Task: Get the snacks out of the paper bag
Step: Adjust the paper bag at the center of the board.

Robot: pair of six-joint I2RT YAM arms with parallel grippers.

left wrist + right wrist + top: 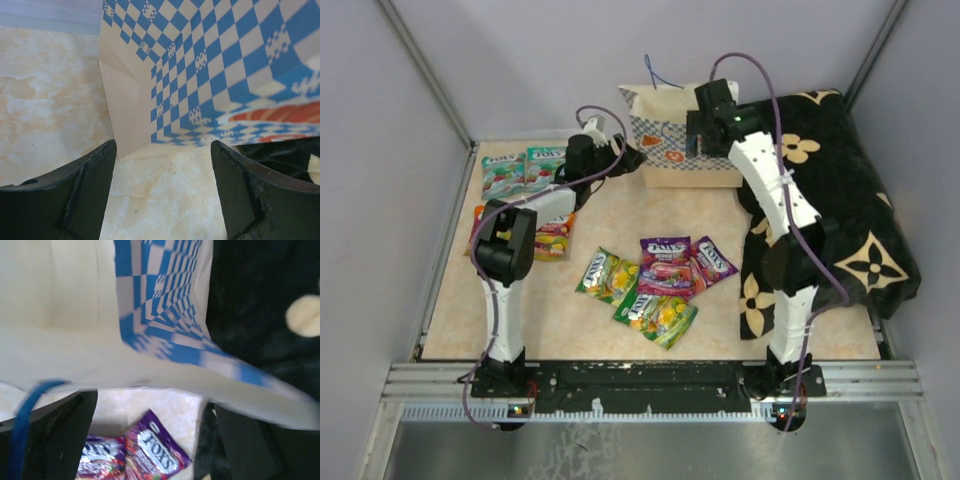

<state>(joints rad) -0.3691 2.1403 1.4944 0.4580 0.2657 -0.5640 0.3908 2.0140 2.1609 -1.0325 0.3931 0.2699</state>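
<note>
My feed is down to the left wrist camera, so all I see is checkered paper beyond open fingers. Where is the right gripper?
Observer: The right gripper hovers open near the top of the paper bag, gripping nothing.
Operator: Are any snacks out on the table?
Observer: Yes. At least four packets lie clustered in the middle of the table, on the near side of the bag, and two teal packets lie at the far left.
</note>
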